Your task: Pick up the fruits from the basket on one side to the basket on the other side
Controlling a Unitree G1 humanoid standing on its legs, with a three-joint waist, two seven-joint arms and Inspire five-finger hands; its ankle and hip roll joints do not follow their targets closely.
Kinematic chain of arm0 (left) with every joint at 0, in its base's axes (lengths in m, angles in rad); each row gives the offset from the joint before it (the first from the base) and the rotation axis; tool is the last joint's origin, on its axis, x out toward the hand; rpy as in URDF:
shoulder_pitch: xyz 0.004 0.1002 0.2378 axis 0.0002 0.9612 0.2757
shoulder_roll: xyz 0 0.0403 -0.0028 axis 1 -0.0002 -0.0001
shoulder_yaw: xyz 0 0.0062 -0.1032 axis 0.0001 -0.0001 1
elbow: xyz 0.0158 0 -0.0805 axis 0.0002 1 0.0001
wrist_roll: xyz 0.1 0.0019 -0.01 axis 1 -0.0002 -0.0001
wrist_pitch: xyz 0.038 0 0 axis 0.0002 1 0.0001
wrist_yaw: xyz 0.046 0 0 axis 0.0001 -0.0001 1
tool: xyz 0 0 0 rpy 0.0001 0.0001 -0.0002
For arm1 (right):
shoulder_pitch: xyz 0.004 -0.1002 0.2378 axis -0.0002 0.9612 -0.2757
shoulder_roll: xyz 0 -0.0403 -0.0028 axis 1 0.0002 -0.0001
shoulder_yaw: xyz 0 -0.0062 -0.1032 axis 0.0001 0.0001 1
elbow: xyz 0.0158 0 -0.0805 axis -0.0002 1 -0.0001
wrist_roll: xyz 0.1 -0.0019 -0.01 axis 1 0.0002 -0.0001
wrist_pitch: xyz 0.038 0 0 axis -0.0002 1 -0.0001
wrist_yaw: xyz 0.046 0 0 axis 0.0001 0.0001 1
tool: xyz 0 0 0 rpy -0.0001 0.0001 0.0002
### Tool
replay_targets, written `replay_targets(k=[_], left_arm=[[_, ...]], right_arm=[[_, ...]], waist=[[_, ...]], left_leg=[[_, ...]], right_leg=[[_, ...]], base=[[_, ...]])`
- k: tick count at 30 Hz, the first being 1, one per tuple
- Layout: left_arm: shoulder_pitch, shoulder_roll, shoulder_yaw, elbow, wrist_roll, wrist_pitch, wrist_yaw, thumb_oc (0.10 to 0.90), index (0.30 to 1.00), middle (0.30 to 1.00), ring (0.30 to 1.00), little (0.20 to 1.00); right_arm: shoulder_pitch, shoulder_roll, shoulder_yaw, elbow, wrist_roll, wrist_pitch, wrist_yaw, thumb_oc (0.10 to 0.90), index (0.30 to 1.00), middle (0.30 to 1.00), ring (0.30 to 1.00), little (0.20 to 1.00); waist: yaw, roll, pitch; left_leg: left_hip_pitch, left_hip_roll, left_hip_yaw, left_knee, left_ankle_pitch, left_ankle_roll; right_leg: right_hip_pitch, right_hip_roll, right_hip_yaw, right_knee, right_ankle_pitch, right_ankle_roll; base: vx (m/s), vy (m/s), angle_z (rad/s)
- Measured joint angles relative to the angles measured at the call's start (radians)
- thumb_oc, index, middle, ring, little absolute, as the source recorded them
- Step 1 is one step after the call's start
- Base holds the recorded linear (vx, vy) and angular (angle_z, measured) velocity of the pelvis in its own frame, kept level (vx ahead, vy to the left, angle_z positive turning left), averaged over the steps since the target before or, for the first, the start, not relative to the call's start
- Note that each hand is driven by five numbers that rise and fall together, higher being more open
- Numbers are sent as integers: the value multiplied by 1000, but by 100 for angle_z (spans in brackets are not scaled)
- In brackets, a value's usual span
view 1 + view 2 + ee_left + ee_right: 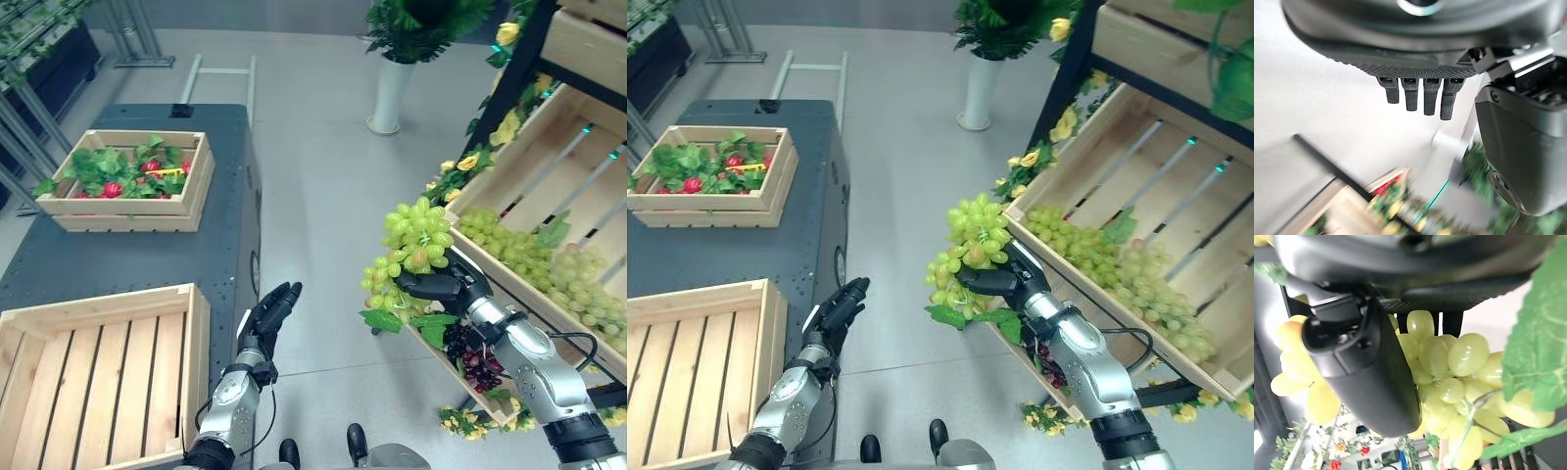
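Above the floor, just off the outer edge of the slanted crate [549,186] on the robot's right, the right hand [446,287] held a bunch of green grapes [411,245]. Its thumb and fingers were curled round the bunch from below, so the grapes stood up over the hand while a lower part with green leaves [416,323] hung beneath it. More green grapes [549,269] lay inside the slanted crate, and dark grapes [470,357] sat by the wrist. At the dark table's [127,255] edge, the left hand [269,313] hovered with fingers straight and together, holding nothing, beside an empty crate [98,372]. Farther back on the table stood a crate of greens [132,176].
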Motion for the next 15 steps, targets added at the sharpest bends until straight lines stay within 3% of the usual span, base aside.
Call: replay_targets(k=[2, 8, 15], left_arm=[[5, 0, -24, 0, 13, 2, -1, 800, 900, 900, 900, 900], [5, 12, -74, 3, 61, 34, -1, 800, 900, 900, 900, 900], [8, 35, -90, 45, 57, 78, -13, 800, 900, 900, 900, 900]], right_arm=[[27, -10, 0, -25, 43, 1, 6, 400, 300, 300, 300, 300], [49, -47, -3, -69, 109, 2, 42, 400, 300, 300, 300, 300], [33, -201, -98, -111, 201, 14, 74, 400, 300, 300, 300, 300]], waist=[[-28, 0, -15], [-63, -1, -19], [-73, 2, -34]], left_leg=[[-4, 0, 17, 0, 0, 5], [-7, 2, 53, 0, -2, 4], [-10, 5, 66, 0, -5, -1]], right_leg=[[-12, 1, 16, 0, 5, 1], [-31, 8, 55, 0, 16, 5], [-39, 11, 64, 0, 18, 10]], base=[[-15, 35, -26], [-10, 40, -20], [6, 13, -5]])
